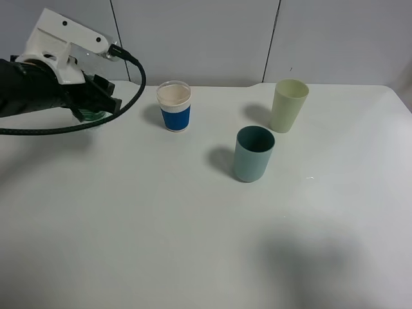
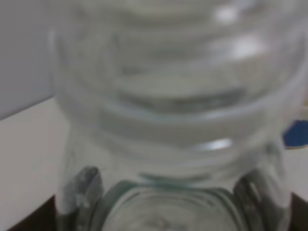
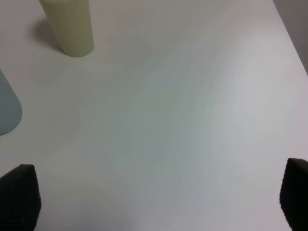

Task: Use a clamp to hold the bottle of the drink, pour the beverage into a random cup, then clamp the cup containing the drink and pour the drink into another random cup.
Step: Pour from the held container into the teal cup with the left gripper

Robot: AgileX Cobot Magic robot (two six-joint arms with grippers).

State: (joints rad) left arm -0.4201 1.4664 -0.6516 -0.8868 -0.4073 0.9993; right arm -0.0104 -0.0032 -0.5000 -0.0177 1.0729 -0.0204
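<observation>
The left gripper (image 1: pixel 96 108) is clamped tight on the clear bottle (image 2: pixel 168 96), at the 10 o'clock side of the white table (image 1: pixel 161 244). The right gripper (image 3: pixel 157 195) has its jaws spread wide, holding nothing. From the bottle, the white cup with the blue band (image 1: pixel 174 107) stands near, at 3 o'clock. The teal cup (image 1: pixel 253 154) sits near the table's middle, with the yellow-green cup (image 1: pixel 288 105) at its 1 o'clock

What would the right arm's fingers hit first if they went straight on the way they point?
Probably just the white table: the right gripper, fingers open, aims at its surface. The pale yellow-green cup and the teal cup stand off to the side of that line, though depth is unclear.
</observation>
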